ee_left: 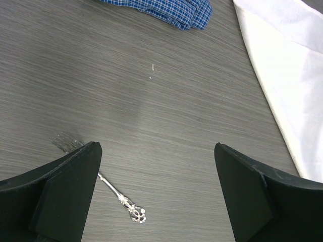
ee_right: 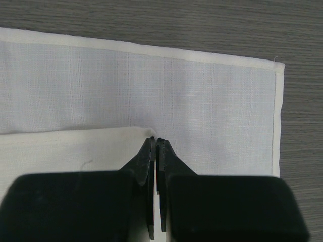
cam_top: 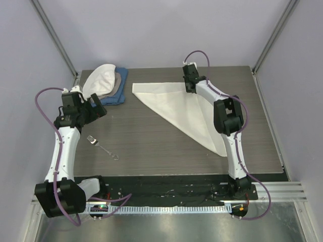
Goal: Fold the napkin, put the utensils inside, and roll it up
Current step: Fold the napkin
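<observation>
left gripper (ee_left: 157, 147) hangs wide open and empty over the fork (ee_left: 121, 198), which lies bare near the table's (cam_top: 151, 146) left edge. farther back, the napkin (cam_top: 181, 108) is being folded into a triangle toward the right edge, right gripper (ee_right: 155, 141) pinched shut on its folded-over corner. loading and rolling remain; no containers appear.

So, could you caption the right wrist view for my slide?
Shut right gripper pinches the folded-over corner of the napkin on the table.
</observation>
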{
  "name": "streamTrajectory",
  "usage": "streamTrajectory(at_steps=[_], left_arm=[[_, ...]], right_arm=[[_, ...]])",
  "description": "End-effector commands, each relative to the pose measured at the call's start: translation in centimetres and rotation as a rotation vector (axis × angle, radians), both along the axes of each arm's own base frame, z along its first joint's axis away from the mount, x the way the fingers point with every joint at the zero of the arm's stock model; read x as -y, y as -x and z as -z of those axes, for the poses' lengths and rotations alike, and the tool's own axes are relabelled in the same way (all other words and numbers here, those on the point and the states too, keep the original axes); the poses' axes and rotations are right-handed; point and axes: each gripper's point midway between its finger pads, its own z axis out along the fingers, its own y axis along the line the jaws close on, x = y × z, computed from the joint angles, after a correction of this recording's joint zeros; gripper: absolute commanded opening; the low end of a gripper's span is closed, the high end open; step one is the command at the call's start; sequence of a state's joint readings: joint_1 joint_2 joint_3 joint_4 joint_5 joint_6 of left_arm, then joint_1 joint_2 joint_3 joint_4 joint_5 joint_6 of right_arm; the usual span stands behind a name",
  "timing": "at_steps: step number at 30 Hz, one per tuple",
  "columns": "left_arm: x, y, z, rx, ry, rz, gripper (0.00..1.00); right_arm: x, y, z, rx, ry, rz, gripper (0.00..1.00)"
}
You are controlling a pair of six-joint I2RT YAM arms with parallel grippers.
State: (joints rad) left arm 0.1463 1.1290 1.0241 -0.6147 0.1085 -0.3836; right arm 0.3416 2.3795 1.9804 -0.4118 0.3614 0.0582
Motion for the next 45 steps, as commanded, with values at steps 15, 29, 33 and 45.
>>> streamTrajectory(at_steps=[15, 29, 33, 45], left_arm=[[-0.1, -0.7, -0.8, 0.048, -0.013, 0.013, 1.0], [-0.1, -0.6, -0.8, 0.05, -0.015, 0.015, 1.0], [-0.1, -0.7, -0.8, 0.051, -0.015, 0.014, 1.0], [-0.2, -0.7, -0.7, 0.046, -0.018, 0.012, 1.0]], right_arm=[[4.7, -5.1, -8.4, 0.213, -0.067, 0.111, 0.01], [7.9, -7.0, -6.7, 0.218, -0.069, 0.176, 0.01], [8.9, -7.4, -6.5, 0.219, -0.072, 0.19, 0.01], [9.9, -7.4, -7.6, 0.239, -0.068, 0.214, 0.01]])
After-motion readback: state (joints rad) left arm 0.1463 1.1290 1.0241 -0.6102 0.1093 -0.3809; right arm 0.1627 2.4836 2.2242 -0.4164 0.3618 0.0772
